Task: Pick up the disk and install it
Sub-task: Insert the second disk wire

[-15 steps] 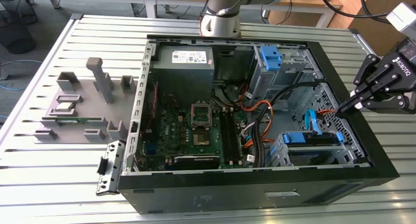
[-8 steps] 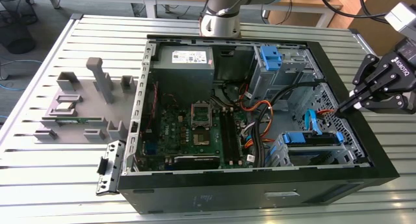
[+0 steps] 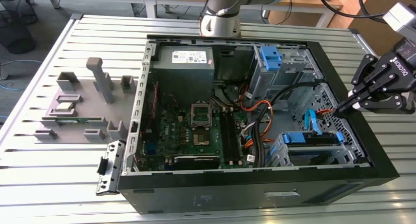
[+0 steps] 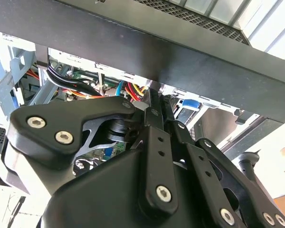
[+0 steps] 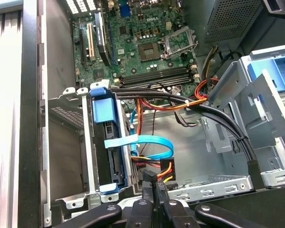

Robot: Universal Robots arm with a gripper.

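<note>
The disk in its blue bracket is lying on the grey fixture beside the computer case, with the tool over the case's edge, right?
No. The disk sits in the drive cage inside the computer case, as the first wrist view shows; the tool is over the case's edge.

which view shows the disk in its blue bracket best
The first wrist view: the disk sits edge-on in the metal cage, its blue bracket plain. The exterior view shows it smaller, near the case's front corner.
</note>
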